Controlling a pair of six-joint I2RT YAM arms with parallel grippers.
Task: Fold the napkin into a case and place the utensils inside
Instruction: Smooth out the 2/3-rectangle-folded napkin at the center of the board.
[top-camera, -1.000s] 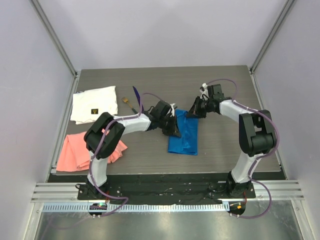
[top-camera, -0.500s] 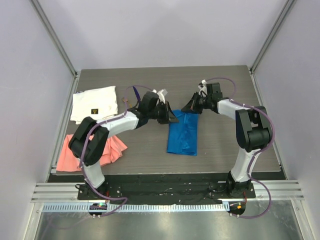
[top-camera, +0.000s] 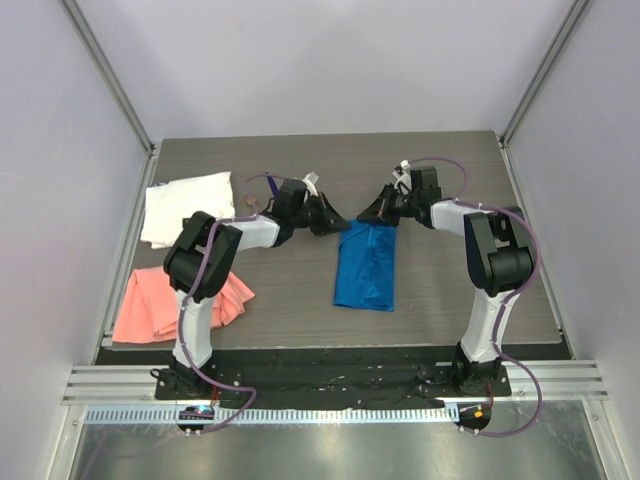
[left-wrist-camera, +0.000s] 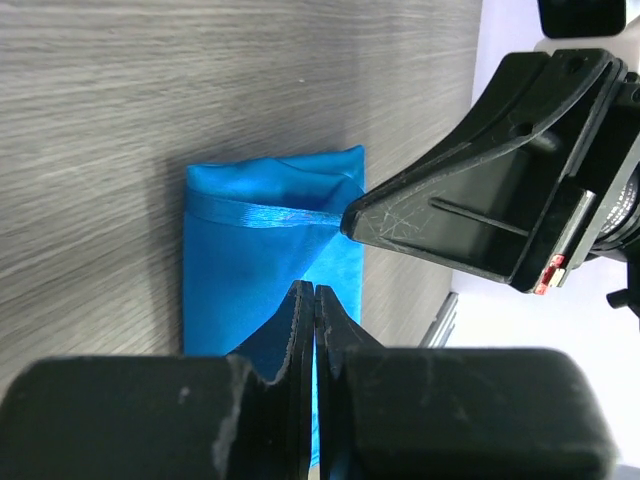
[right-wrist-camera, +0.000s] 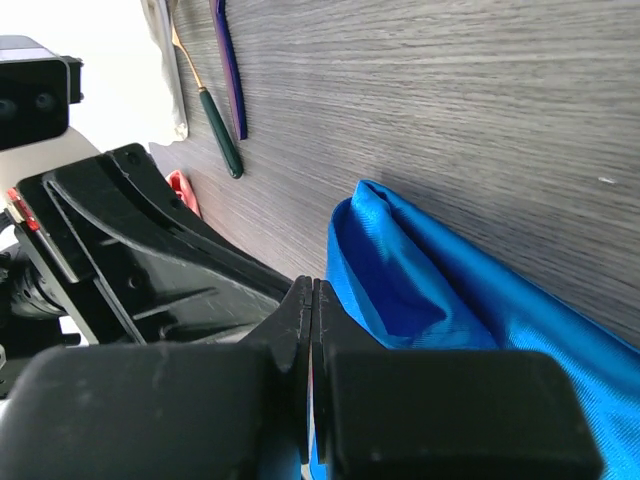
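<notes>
While pinching case (top-camera: 365, 265) rim with right claw (right-wrist-camera: 312, 285) to prop mouth open: left claw (left-wrist-camera: 314, 292) pressed together just beside, grip unclear; utensils (right-wrist-camera: 232, 80) beyond it.

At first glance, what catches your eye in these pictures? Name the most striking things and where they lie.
The bright blue case lies mid-table, and both arms meet at its far end, the left tool and right tool pinched shut on its raised mouth. A white cloth and a salmon-pink cloth sit along the left edge.
</notes>
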